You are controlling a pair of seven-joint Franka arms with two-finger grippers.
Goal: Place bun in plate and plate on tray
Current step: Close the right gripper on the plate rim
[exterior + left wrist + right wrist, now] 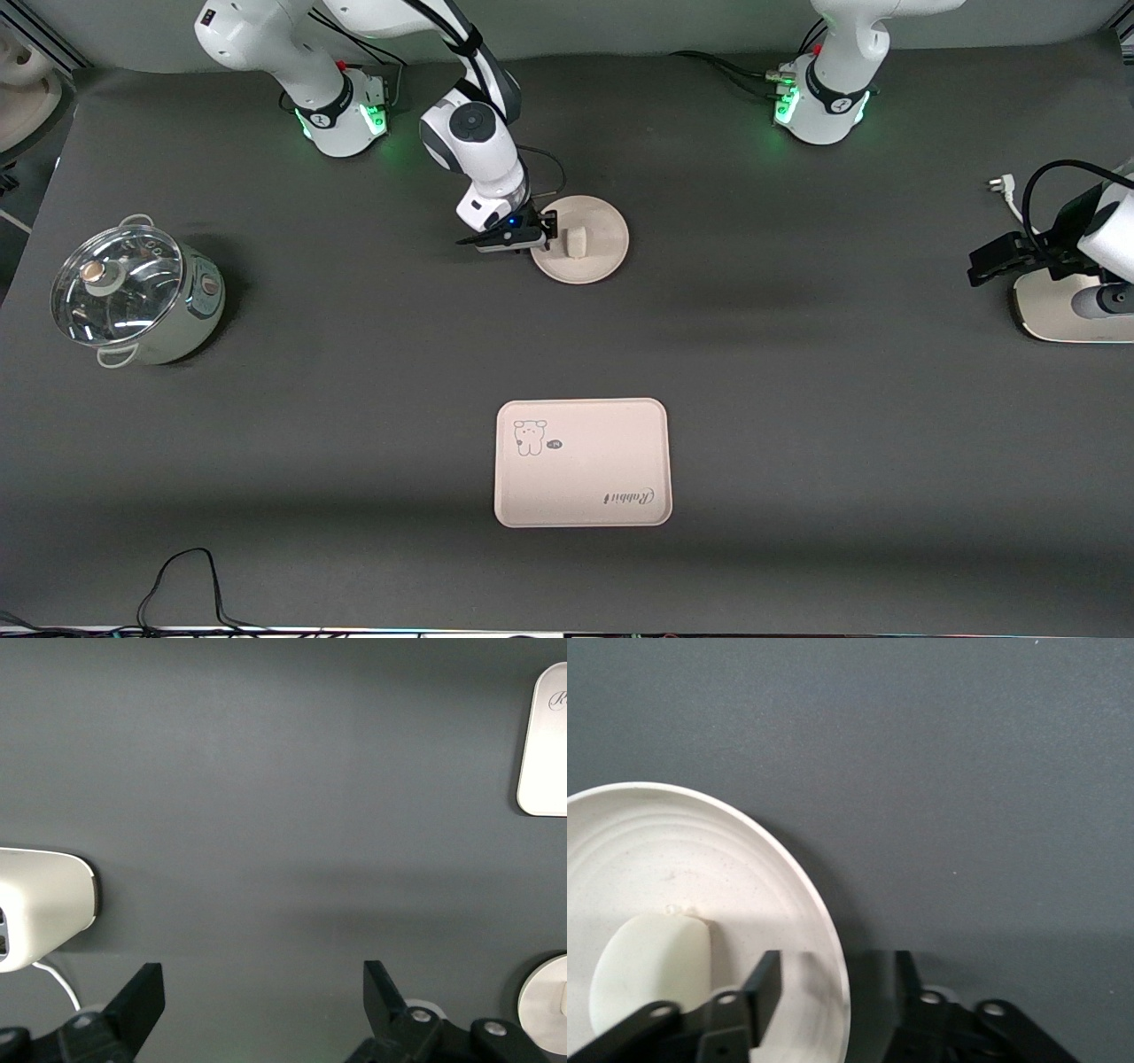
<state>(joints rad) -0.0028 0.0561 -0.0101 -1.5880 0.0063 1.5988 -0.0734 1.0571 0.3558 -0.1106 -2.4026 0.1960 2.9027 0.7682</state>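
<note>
The round cream plate (595,257) lies on the dark table near the robots' bases, with the small off-white bun (576,241) on it. My right gripper (547,232) is low at the plate's rim on the side toward the right arm's end. In the right wrist view the gripper (837,979) is open: one finger (766,988) is over the plate (700,868) beside the bun (647,970), the other outside the rim. The tray (580,461) lies empty, nearer the front camera. My left gripper (988,266) waits open (264,988) at the left arm's end.
A pot with a glass lid (133,297) stands at the right arm's end. A white device (1063,310) and a white plug with cable (1001,188) lie at the left arm's end. The left wrist view shows the tray's corner (545,744).
</note>
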